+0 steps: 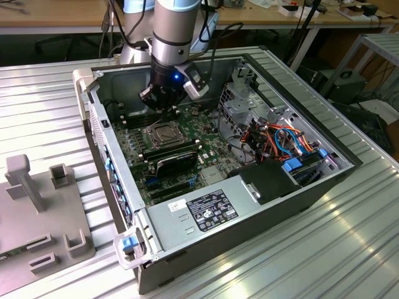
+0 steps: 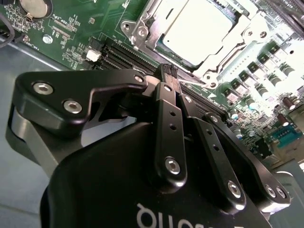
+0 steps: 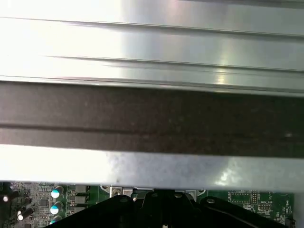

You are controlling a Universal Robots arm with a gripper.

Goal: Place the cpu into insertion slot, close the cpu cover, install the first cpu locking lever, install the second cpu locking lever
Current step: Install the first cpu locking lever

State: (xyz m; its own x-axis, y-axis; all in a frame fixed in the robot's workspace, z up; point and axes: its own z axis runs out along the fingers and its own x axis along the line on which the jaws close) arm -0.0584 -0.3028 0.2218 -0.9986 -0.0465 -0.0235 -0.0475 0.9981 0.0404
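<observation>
In the second wrist view the tool (image 2: 169,75) has its black fingers (image 2: 167,90) pressed together, gripping nothing, just short of the socket. Beyond them the cpu (image 2: 197,26) lies seated in the insertion slot (image 2: 142,29), framed by the cpu cover (image 2: 216,59) on the green board (image 2: 71,28).

The silvery cpu (image 2: 197,26) lies flat in the insertion slot (image 1: 163,132) on my green board; the cpu cover (image 2: 147,28), a metal frame, lies closed around it.
</observation>
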